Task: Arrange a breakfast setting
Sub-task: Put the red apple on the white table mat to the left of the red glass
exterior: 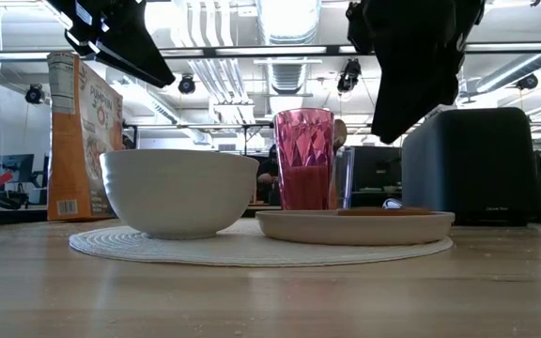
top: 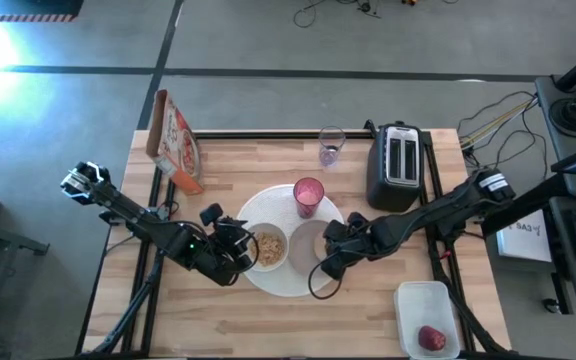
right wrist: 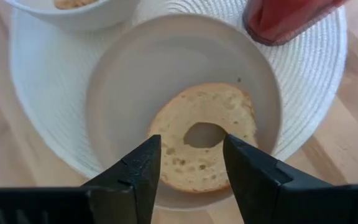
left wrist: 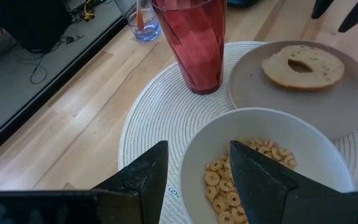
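1. The round mat (top: 268, 283) lies in the middle of the surface (top: 218, 325).
2. On the mat: bowl (top: 268, 247) left, plate (right wrist: 129, 62) with bagel (right wrist: 205, 134) right, tumbler (top: 308, 196) behind.
3. The toaster (top: 396, 165) stands behind, to the right.

The small white bowl (left wrist: 266, 165), partly filled with cereal rings (left wrist: 229, 186), is well below the left gripper's (left wrist: 197, 177) parted fingers (left wrist: 145, 177). Beyond the bowl, the pink tumbler (left wrist: 191, 40) is seen upright; beside it lies the bagel half (left wrist: 303, 65) on the small grey plate (left wrist: 328, 106).
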`<act>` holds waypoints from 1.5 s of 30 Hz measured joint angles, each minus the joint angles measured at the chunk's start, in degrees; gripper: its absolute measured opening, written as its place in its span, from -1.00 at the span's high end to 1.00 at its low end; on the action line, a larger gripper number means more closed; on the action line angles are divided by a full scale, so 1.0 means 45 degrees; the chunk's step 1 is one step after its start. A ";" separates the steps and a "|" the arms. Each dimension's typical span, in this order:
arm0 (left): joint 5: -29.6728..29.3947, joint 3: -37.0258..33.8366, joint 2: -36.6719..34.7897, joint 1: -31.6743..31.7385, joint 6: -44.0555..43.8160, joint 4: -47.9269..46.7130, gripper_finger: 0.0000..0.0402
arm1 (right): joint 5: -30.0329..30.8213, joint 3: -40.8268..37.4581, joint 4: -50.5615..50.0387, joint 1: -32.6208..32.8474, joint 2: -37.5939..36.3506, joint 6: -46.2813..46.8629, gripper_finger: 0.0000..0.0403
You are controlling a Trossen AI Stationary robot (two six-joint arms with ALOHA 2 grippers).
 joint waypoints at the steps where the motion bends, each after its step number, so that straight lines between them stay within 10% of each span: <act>1: -0.0003 0.0000 0.0000 0.0000 0.0001 -0.0005 0.23 | -0.0102 0.0019 0.0051 0.0000 -0.0054 0.0004 0.18; 22: 0.2645 0.1135 -0.0019 -0.0334 0.1414 0.0051 0.23 | -0.1894 0.1801 0.0018 0.0098 -0.0178 0.1180 0.25; 45: 0.2649 0.1690 -0.0024 -0.0864 0.2427 0.0051 0.23 | -0.4062 0.2089 -0.5563 0.1371 -0.0222 0.5095 0.07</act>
